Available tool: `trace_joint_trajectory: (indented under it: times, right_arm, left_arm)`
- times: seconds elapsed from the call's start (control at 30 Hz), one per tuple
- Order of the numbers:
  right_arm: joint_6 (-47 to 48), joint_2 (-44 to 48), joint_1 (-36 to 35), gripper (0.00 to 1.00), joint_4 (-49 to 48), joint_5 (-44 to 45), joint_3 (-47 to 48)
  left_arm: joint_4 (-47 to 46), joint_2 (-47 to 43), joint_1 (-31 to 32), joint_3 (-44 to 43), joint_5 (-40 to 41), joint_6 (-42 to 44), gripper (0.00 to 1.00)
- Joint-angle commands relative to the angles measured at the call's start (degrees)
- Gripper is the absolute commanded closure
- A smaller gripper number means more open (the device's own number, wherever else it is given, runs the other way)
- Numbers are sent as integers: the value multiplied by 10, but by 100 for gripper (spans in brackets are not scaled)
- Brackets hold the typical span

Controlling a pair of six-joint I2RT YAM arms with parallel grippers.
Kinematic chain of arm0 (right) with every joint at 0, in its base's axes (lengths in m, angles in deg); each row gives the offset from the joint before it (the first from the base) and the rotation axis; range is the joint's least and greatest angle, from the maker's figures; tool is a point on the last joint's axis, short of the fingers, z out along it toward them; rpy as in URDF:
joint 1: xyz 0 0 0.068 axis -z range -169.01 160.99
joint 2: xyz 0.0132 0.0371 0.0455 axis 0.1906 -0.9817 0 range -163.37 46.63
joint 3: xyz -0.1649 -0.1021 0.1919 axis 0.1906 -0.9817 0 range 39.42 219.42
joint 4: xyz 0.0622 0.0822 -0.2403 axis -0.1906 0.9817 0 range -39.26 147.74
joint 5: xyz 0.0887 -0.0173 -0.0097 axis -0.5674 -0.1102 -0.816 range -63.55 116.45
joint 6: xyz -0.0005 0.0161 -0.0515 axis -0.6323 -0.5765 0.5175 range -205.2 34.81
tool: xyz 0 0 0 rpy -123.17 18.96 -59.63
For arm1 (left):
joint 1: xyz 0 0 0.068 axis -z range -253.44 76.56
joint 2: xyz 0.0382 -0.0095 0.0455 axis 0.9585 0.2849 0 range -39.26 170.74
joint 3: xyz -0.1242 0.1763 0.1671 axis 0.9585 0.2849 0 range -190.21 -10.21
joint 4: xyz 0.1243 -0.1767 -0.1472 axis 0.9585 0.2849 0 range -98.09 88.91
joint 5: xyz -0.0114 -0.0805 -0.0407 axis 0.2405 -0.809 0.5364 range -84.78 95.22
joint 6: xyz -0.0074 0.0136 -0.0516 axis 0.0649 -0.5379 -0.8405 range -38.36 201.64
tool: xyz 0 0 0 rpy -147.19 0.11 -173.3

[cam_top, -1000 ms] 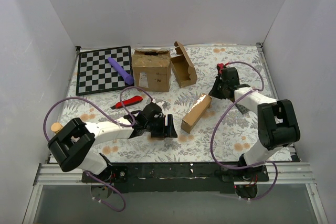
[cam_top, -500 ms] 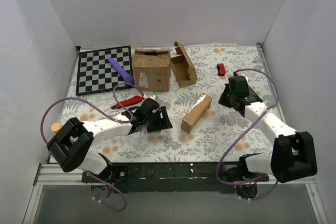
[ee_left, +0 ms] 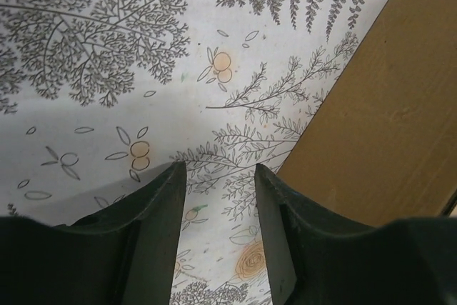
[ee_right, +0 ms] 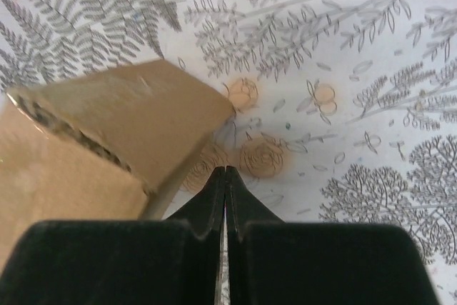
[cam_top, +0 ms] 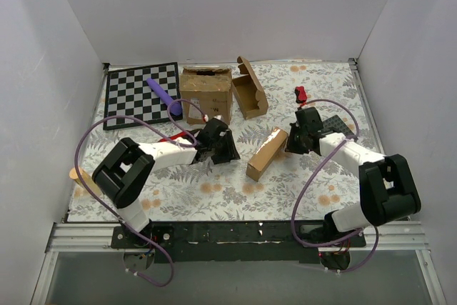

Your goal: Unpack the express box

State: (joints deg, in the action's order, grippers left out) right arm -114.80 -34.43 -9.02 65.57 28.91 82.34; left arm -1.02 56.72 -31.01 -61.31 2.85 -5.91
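Top view: I've got the box (cam_top: 268, 153) on the table (cam_top: 235, 198) between my grippers. Left gripper (cam_top: 227, 149) is spread and empty, just beside it. Right gripper (cam_top: 291, 141) is pressed together by its end, pinching nothing.

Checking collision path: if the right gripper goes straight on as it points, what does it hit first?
Likely the express box corner just ahead of the right gripper; depth unclear, it may skim past.

**Brown mailer lies between two hands**

The express box (cam_top: 268, 153), a small, flat mailer of plain brown corrugated cardboard, lies slantwise on the floral desk (cam_top: 214, 201) with its flap closed. It is just right of the left hand (cam_top: 230, 153), and its far end is close beside the right hand (cam_top: 290, 142).
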Motion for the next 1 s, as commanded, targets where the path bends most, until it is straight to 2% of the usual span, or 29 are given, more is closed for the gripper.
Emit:
trace_joint_trajectory:
  times: [0.0,0.2,0.47,0.73,0.97]
  right_arm:
    - [10,-42,-1,99,-23,15,63]
    - [22,-88,-1,99,-42,-8,105]
    - [41,-143,0,99,-66,-106,156]
    - [82,-198,-9,92,-51,-182,226]
    - [87,-217,-15,91,-39,-188,238]
  left_arm:
    - [-12,17,7,-31,-13,21,58]
    - [-39,39,30,-38,-40,34,60]
    - [-68,30,60,-14,-77,39,60]
    - [-73,5,73,-4,-64,41,60]
    - [-74,-20,73,19,-51,30,60]
